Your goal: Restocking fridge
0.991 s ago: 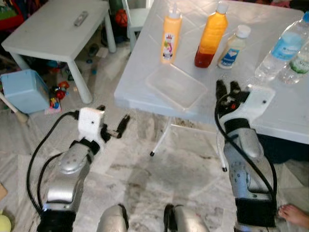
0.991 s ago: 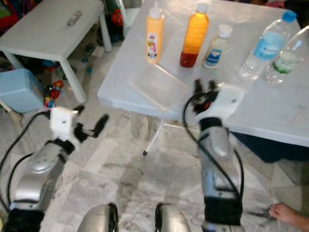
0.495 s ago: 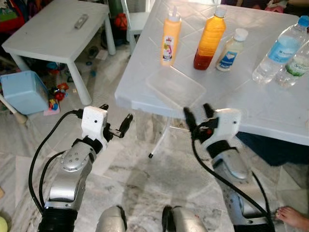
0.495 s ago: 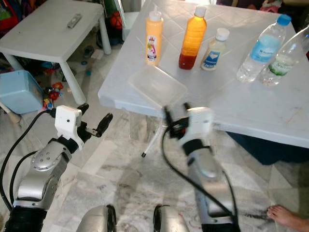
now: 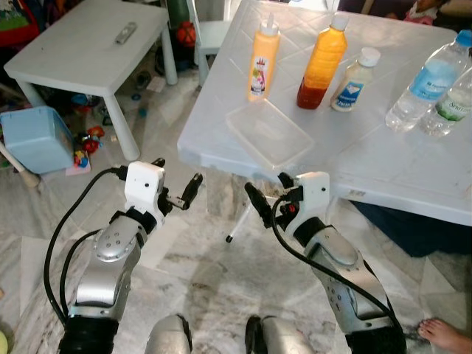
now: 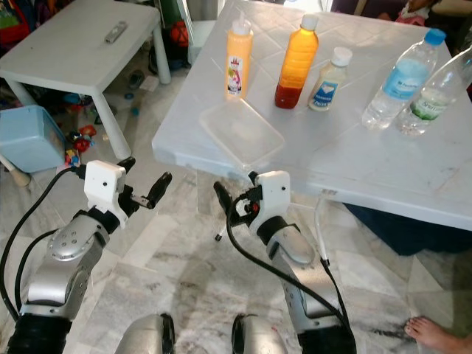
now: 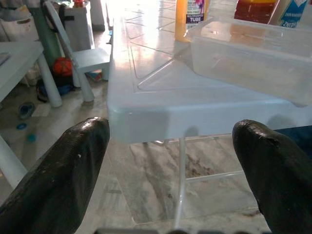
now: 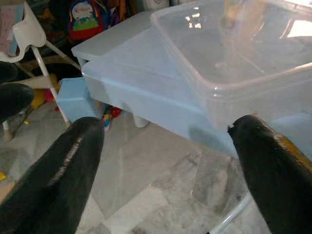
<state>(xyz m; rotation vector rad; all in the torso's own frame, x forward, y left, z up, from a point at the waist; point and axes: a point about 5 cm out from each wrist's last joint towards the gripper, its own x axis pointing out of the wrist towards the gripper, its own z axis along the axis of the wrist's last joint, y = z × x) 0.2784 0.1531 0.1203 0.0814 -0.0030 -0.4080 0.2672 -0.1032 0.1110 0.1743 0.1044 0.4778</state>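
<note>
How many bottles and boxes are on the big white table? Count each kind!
Water bottles: 2
Orange juice bottle: 1
Yellow squeeze bottle: 1
Small white-capped bottle: 1
Clear plastic box: 1
Total: 6

Both eye views look steeply down from the head onto the desk and both arms, sharing nearly the whole scene. Each wrist view looks level along its own spread fingers, close to the desk's near edge. All share the clear container at that corner, seen close from either side.
</note>
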